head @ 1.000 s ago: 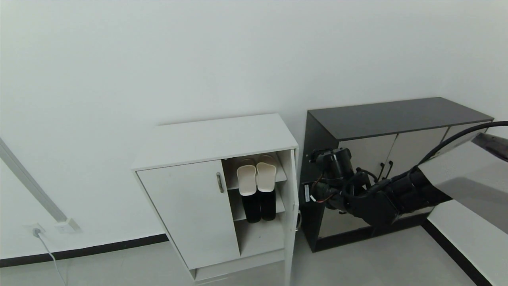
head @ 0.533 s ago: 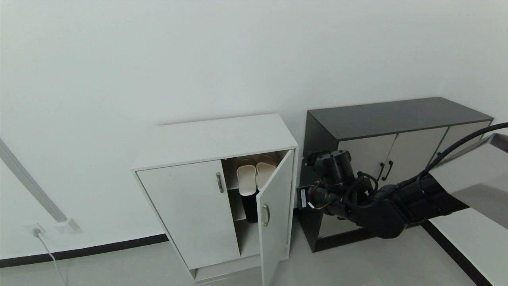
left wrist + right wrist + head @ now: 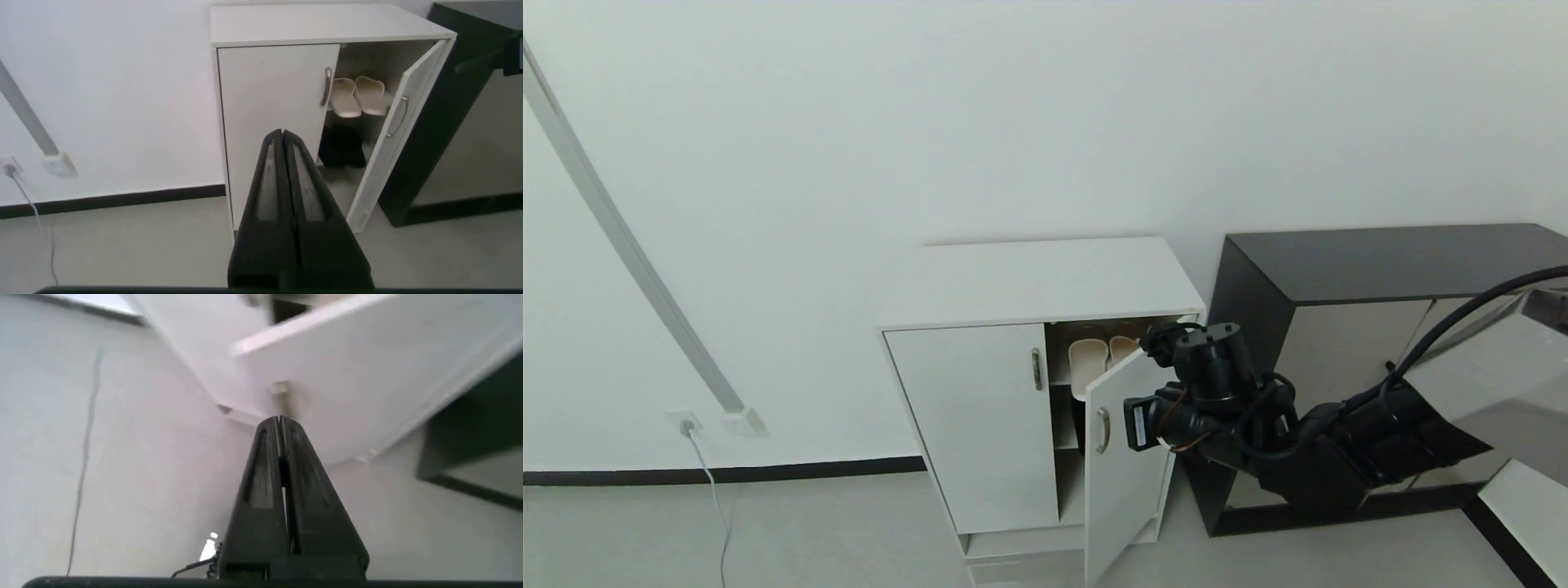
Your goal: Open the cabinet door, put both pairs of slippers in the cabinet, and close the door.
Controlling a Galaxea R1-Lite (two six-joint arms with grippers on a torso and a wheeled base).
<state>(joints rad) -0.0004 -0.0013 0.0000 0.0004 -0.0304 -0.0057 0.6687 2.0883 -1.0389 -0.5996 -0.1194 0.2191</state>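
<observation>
The white cabinet (image 3: 1045, 282) stands against the wall with its left door shut and its right door (image 3: 1123, 457) about half open. Inside, a cream pair of slippers (image 3: 1088, 363) lies on the upper shelf, and a black pair (image 3: 343, 147) sits on the shelf below, partly hidden by the door in the head view. My right arm's wrist (image 3: 1205, 367) is pressed up beside the right door's outer face. My right gripper (image 3: 282, 420) is shut, its tip close to the door panel (image 3: 384, 367). My left gripper (image 3: 282, 135) is shut and empty, well back from the cabinet (image 3: 270, 98).
A black sideboard (image 3: 1380, 261) stands right beside the cabinet, behind my right arm. A wall socket with a cable (image 3: 690, 426) and a slanting conduit (image 3: 629, 245) are on the left wall. Bare grey floor (image 3: 768, 531) lies in front.
The right door has swung from fully open to about half open, with my right arm following it leftward. The head camera has shifted, so the whole scene sits further right.
</observation>
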